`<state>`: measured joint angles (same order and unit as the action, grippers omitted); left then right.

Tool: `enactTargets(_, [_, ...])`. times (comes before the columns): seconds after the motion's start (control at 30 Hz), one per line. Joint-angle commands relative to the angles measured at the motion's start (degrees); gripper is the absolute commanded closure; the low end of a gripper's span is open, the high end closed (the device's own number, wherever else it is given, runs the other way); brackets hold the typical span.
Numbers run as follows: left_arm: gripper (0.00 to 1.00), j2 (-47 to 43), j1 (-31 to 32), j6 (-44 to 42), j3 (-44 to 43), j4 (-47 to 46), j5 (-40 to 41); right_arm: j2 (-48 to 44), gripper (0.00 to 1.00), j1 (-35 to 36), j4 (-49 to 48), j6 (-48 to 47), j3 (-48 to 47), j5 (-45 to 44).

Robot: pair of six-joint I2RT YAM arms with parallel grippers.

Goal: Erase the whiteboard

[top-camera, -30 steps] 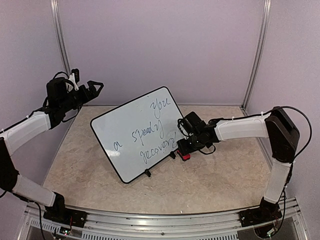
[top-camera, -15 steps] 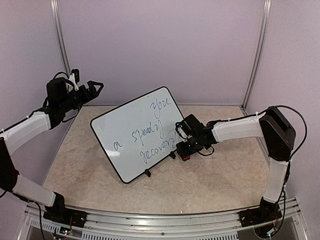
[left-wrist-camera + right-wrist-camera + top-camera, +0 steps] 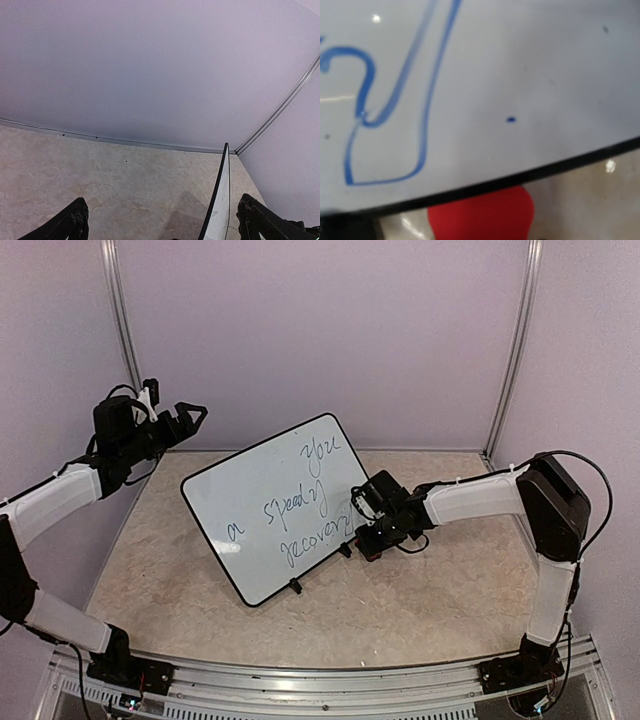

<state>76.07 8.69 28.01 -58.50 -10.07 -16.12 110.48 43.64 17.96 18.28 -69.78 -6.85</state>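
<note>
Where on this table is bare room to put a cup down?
Bare table lies in front, between the whiteboard and the arm bases, and in the back right corner behind the right arm. Crowded: the whiteboard's right edge, where the right claw sits at the red eraser.

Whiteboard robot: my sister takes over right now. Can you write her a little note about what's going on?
Left gripper: open, empty, raised left of the whiteboard.
Right gripper: low by the board's right edge, over the red eraser; grip unclear.
Whiteboard: stands on the table, blue writing across it.
Done: nothing wiped.
To do: grab the eraser, rub off all the writing.
</note>
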Motion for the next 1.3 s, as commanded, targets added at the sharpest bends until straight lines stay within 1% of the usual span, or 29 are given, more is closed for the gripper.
enactTargets(0.0, [0.01,-0.22,-0.34,-0.06,0.53,-1.54,-0.57,1.18,0.55,-0.41,-0.95,-0.6,0.43,0.55])
enactTargets(0.27, [0.01,-0.31,-0.34,-0.06,0.58,-1.45,-0.57,1.5,0.54,-0.47,-1.26,-0.45,0.78,0.62])
enactTargets(0.43, [0.01,-0.31,-0.34,-0.06,0.51,-1.54,-0.58,1.65,0.57,-0.49,-1.28,-0.37,0.79,0.61])
enactTargets(0.5, [0.01,-0.26,-0.34,-0.06,0.43,-1.54,-0.79,1.59,0.63,-0.53,-1.26,-0.43,0.86,0.59])
enactTargets(0.53, [0.01,-0.23,-0.34,-0.06,0.29,-1.54,-0.9,1.58,0.69,-0.55,-1.29,-0.48,0.87,0.69])
enactTargets(0.57, [0.01,-0.16,-0.38,-0.06,0.13,-1.61,-1.08,1.58,0.72,-0.57,-1.33,-0.52,0.94,0.7])
enactTargets(0.7, [0.01,0.68,-0.81,-0.06,-1.84,-0.94,-2.96,1.44,0.74,-0.62,-1.04,-0.62,1.05,0.75])
enactTargets(0.83, [0.01,2.96,-0.75,-1.42,-7.22,1.91,-6.6,-2.68,0.75,-0.65,-0.23,-0.76,2.52,0.3])
enactTargets(0.93, [0.01,6.94,-0.02,-3.89,-13.86,8.24,-8.91,-7.48,0.75,-0.58,1.53,-0.82,3.66,-0.31])
enactTargets(1.03, [0.01,11.85,1.16,-6.74,-19.89,14.95,-8.83,-12.9,0.75,-0.62,4.19,-0.8,4.65,-1.68])
enactTargets(1.13, [0.01,16.26,2.37,-9.78,-25.05,19.77,-8.6,-18.12,0.75,-0.6,6.76,-1.03,4.58,-3.49])
enactTargets(1.27, [0.01,22.47,4.22,-12.9,-30.16,25.13,-8.96,-22.22,0.74,-0.7,9.66,-2.78,0.67,-7.13])
